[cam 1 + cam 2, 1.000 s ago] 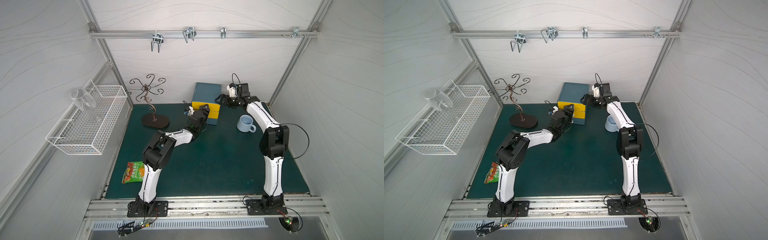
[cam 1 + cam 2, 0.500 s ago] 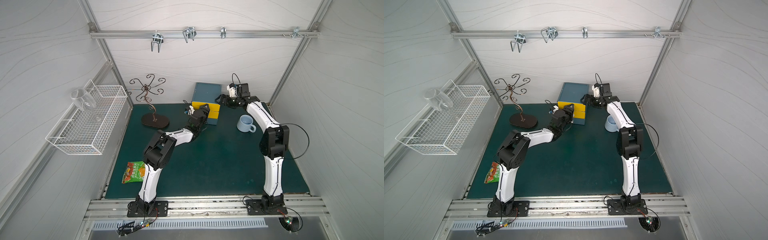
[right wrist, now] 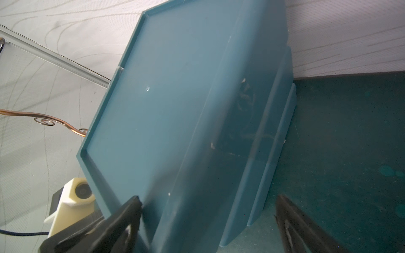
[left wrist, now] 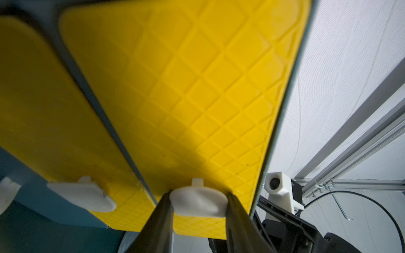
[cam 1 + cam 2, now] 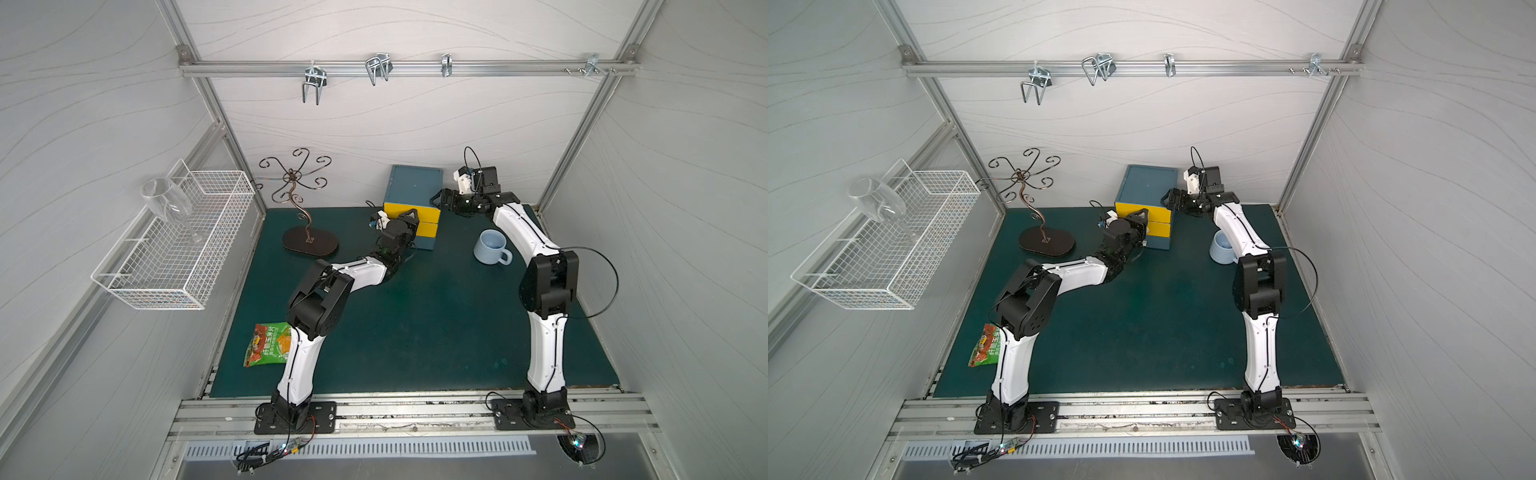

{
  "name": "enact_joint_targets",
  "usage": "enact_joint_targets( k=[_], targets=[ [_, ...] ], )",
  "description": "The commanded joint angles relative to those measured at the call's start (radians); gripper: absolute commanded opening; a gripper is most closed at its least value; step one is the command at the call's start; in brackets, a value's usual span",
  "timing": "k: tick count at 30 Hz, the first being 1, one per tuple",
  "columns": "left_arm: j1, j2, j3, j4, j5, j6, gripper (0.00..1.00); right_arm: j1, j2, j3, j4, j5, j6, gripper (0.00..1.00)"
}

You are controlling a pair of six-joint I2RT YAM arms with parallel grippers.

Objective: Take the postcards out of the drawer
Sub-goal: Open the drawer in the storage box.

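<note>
Left gripper [image 4: 198, 193] at box [image 5: 413, 185] front: fingers [image 4: 161, 221] pinch white handle [image 4: 198, 204] of top yellow drawer [image 4: 186, 87]. Right gripper [image 3: 208, 198] at box side: fingers wide apart, holding nothing.

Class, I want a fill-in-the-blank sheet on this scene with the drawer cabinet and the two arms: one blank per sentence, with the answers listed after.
1. On the left gripper, the jaws grip the white ___ of the upper drawer front.
2. On the right gripper, the jaws stand wide ___ at the blue cabinet.
3. Both drawer fronts are coloured ___.
4. The wine glass leans in the white wire ___.

Missing words: handle; open; yellow; basket.
</note>
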Motion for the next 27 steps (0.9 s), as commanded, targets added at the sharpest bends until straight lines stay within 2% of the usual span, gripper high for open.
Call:
enact_joint_targets(
  k=[1,7,20,27],
  targets=[
    [0.004,0.012,0.007,0.04,0.014,0.017,0.36,-0.005,0.015,-0.033,-0.099,0.027,-0.022,0.95],
    [-0.007,-0.048,-0.093,0.087,0.008,-0.004,0.36,-0.006,0.019,-0.027,-0.1,0.029,-0.022,0.95],
    [-0.063,-0.269,-0.409,0.125,-0.063,-0.049,0.39,-0.004,0.011,-0.026,-0.116,0.042,-0.02,0.94],
    [-0.092,-0.338,-0.492,0.126,-0.091,-0.048,0.39,-0.002,0.001,-0.032,-0.126,0.052,-0.023,0.94]
  ],
)
